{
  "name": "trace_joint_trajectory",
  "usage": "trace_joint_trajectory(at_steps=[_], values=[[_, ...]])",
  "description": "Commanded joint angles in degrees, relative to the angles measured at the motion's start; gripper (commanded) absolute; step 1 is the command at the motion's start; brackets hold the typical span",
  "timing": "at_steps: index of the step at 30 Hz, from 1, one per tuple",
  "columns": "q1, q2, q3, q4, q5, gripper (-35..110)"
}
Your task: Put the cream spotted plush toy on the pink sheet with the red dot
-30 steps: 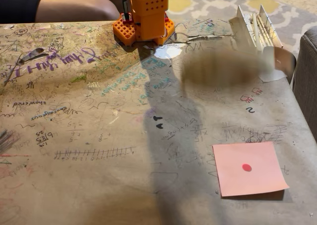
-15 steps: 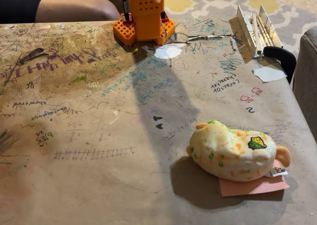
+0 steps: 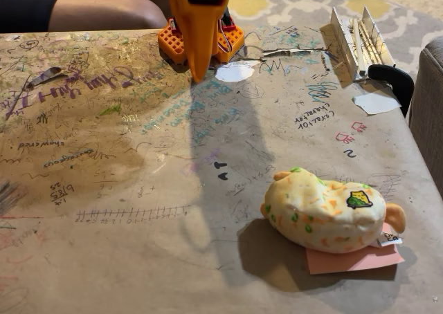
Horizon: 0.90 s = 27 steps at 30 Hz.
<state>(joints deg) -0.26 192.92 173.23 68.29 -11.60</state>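
The cream spotted plush toy [image 3: 327, 214] lay on the pink sheet with the red dot [image 3: 353, 259], covering most of it. My tool [image 3: 196, 68] hung far back, pointing down — whether it was open I couldn't tell. I judged nothing needed nudging; the bench [image 3: 104, 259] offered wide room — its right edge ran close.

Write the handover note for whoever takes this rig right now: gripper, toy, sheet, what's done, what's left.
Gripper: points down at the far edge of the table, holds nothing; fingers together as far as the fixed view shows.
Cream spotted plush toy: lies on the pink sheet, covering most of it; only the sheet's near edge shows, its red dot hidden.
Done: toy is on the sheet.
Left: probably nothing; check that the toy sits centred, since it overhangs the sheet.
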Motion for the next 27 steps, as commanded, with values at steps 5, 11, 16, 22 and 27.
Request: trace_joint_trajectory(at_steps=[5, 11, 16, 22, 27], values=[[-1.1, 0.3, 1.8, -1.4, -0.4, 0], [-1.1, 0.3, 1.8, -1.4, -0.4, 0], [-1.1, 0.3, 1.8, -1.4, -0.4, 0], [-1.0, 0.3, 1.8, -1.4, -0.5, 0], [-1.0, 0.3, 1.8, -1.4, -0.5, 0]])
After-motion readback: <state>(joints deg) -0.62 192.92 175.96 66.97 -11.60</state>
